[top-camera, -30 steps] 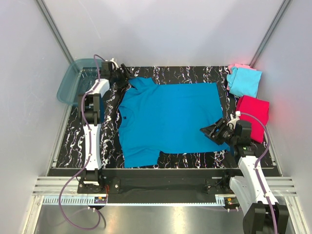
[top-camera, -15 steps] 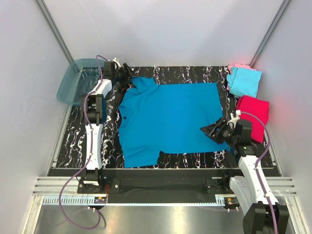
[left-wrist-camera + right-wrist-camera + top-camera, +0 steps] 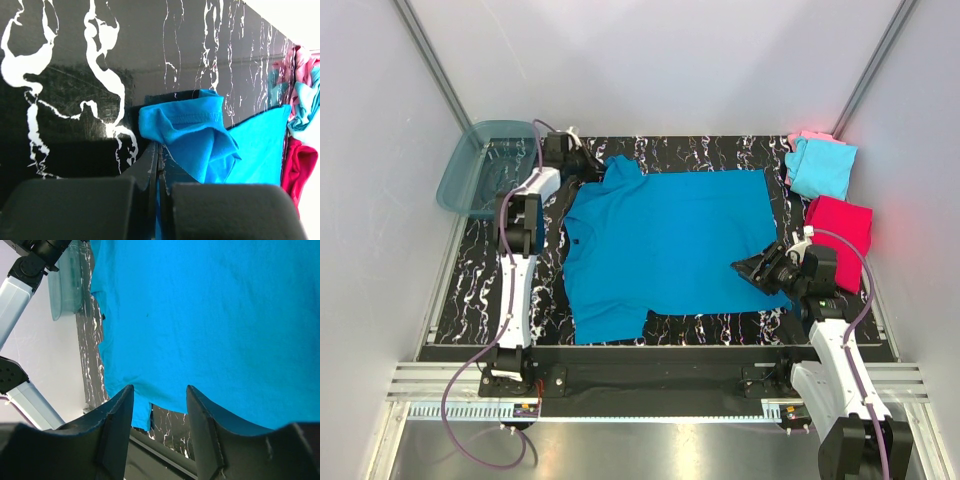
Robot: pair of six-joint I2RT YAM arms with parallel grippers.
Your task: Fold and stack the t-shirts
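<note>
The left hand (image 3: 158, 152) is pressed together on the far sleeve (image 3: 187, 125) of the teal-blue t-shirt (image 3: 670, 240), bunching it up off the worktop (image 3: 710, 150), probably to fold it inward. The right hand (image 3: 160, 392) hovers spread above the near hem corner, perhaps ready to pin the flat-lying shirt.

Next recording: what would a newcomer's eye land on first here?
A large teal-blue t-shirt lies spread across the black marbled table. The left pincer is shut on its far-left sleeve, bunching it; the right pincer gapes open at its near-right corner. A magenta-red t-shirt sits at the right edge.
</note>
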